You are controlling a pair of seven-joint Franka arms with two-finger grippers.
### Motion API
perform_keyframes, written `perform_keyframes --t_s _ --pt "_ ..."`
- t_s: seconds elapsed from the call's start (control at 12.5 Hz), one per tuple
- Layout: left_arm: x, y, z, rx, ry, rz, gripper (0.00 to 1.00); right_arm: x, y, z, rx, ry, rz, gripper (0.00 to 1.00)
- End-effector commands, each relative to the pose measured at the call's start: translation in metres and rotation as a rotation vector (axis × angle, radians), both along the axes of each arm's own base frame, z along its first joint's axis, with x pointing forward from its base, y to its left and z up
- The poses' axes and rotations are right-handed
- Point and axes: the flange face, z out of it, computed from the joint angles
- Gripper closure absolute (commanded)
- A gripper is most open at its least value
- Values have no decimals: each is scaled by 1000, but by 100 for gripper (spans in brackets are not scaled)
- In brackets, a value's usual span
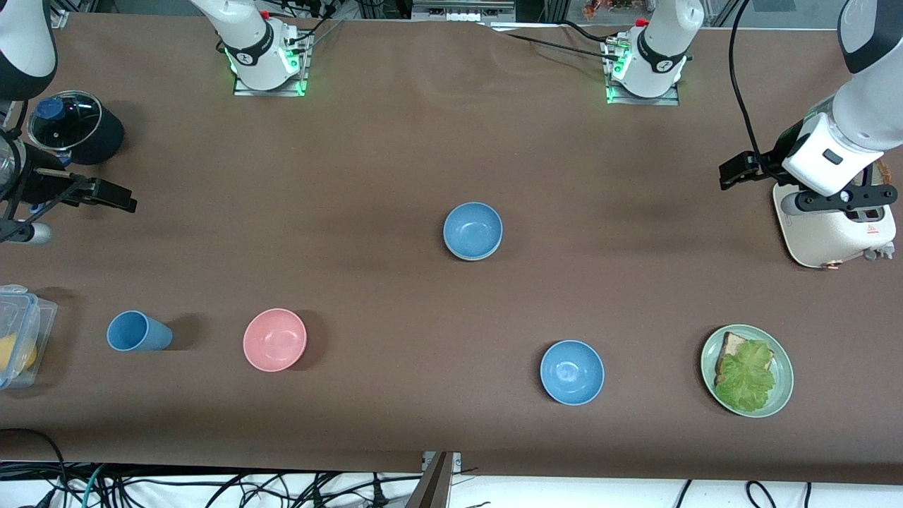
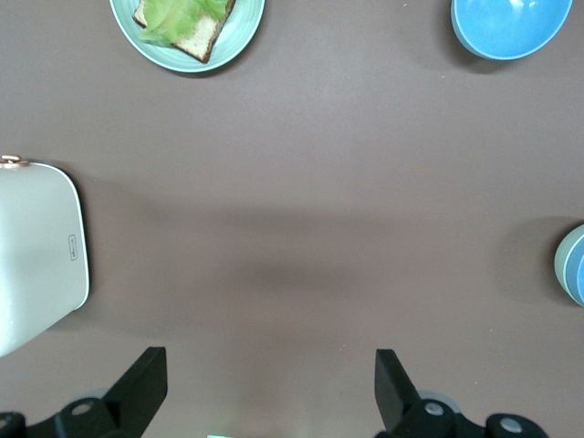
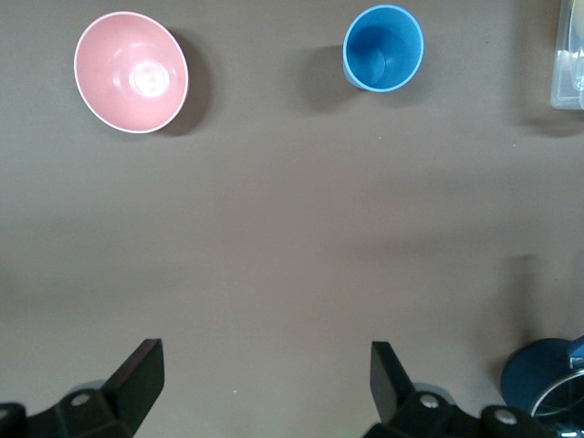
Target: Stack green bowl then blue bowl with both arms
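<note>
A sky-blue bowl (image 1: 473,231) sits mid-table, nested in the pale green bowl (image 2: 560,265), of which only a thin outer rim shows. A second blue bowl (image 1: 572,372) (image 2: 509,27) stands alone, nearer the front camera. My left gripper (image 1: 734,173) (image 2: 271,365) hangs open over bare table beside the toaster at the left arm's end, holding nothing. My right gripper (image 1: 116,197) (image 3: 267,360) hangs open and empty over bare table at the right arm's end, beside the black pot.
A pink bowl (image 1: 274,339) and a blue cup (image 1: 137,331) stand toward the right arm's end, beside a clear box (image 1: 17,335). A black pot with a glass lid (image 1: 74,127) is there too. A white toaster (image 1: 832,233) and a green plate (image 1: 782,395) of bread and lettuce are at the left arm's end.
</note>
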Motion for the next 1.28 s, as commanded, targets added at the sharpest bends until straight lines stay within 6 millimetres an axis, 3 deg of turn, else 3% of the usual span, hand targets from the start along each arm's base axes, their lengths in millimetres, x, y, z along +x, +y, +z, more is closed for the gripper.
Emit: perform_keyframes --t_s 0.0,0.64,1.04,1.2 --pt "9 -2 3 31 6 -10 0 -2 -3 6 3 -3 12 0" --pt "13 -9 17 28 -31 -8 0 -2 -3 6 5 -3 12 0" --pt "32 -9 18 28 -44 -2 0 -2 -3 6 5 -3 12 0" --pt "36 -4 32 27 -73 6 0 -2 -4 6 5 -4 12 0"
